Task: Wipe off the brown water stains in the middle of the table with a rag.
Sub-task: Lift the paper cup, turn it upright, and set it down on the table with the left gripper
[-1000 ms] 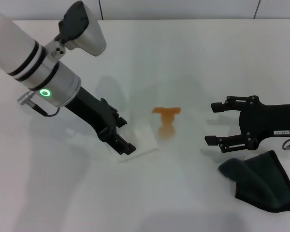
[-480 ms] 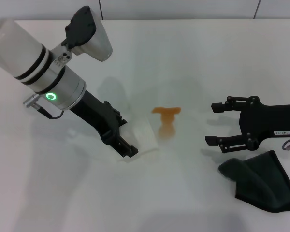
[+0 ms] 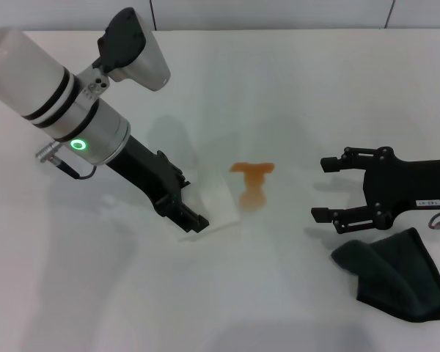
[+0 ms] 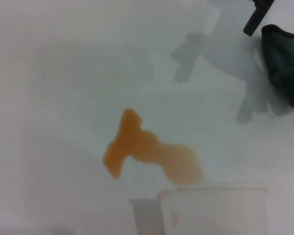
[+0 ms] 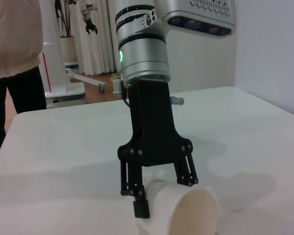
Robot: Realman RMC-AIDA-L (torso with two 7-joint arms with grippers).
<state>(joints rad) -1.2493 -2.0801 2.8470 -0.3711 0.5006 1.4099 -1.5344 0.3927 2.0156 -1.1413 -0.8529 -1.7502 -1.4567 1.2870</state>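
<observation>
Head view: rag point(image 3: 396, 275) by right gripper point(image 3: 330, 188); right-wrist: left gripper point(image 5: 159, 188) gripping cup point(image 5: 186, 210).

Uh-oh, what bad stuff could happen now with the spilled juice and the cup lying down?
The left pincer holds the tipped white cup right beside the brown water stains; moving it could drip more or smear them. The open right pincer sits between the stains and the rag, which lies untouched, so nothing is wiping yet.
</observation>
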